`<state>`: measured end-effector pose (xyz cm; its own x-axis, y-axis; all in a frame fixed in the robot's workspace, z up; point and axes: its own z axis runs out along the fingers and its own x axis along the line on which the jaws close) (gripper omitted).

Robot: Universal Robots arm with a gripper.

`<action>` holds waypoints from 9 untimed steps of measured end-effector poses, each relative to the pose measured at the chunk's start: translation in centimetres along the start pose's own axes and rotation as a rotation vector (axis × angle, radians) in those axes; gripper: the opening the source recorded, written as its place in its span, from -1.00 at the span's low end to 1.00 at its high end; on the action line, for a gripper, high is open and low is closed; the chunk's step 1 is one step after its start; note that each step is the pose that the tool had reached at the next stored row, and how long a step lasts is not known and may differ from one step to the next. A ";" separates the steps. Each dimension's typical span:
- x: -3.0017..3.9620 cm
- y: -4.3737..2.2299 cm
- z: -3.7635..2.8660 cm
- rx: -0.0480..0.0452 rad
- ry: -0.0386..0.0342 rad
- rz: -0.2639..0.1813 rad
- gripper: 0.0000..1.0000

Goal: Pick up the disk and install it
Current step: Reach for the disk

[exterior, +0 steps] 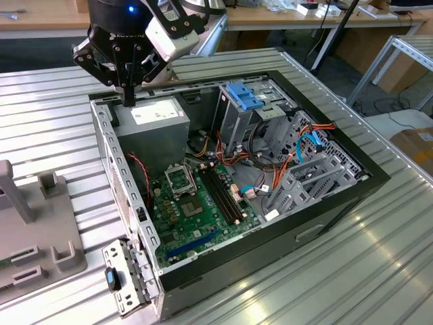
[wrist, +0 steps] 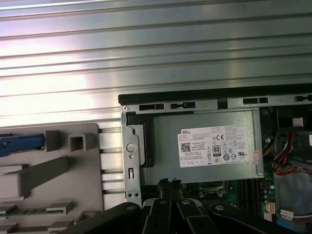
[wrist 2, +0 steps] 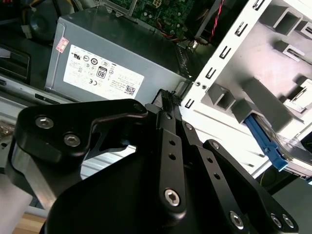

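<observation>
My gripper (exterior: 128, 97) hangs over the back corner of the open computer case (exterior: 379, 177), on the exterior view's left. Its fingers are shut together with nothing between them. In both wrist views the fingertips (wrist 2: 168, 96) (wrist: 169, 183) sit just above the edge of the grey power-supply box (wrist: 209, 146). The disk lies off to the side on a grey holder fixture (wrist: 53, 170). Of the disk I see its blue carrier rail (wrist 2: 265, 140) (wrist: 19, 144) and a strip of silver body (wrist 2: 298, 152); the picture edges cut off everything else.
Inside the case are the green motherboard (exterior: 196, 203), bundles of cables, a metal drive cage with a blue bracket (exterior: 243, 95) and a grey plastic bay (exterior: 308, 179). The case and the fixture (exterior: 34, 223) stand on a ribbed metal table (exterior: 379, 271).
</observation>
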<state>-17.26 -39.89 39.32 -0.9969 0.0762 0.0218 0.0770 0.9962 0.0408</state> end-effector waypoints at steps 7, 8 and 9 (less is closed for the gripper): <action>0.35 -0.03 0.00 0.0001 0.0001 0.000 -0.79; 0.41 -0.03 0.01 0.0000 0.0000 0.000 -0.79; 0.49 -0.04 0.01 0.0000 0.0000 0.000 -0.79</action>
<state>-17.74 -39.89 39.32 -0.9969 0.0762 0.0219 0.0770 0.9962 0.0408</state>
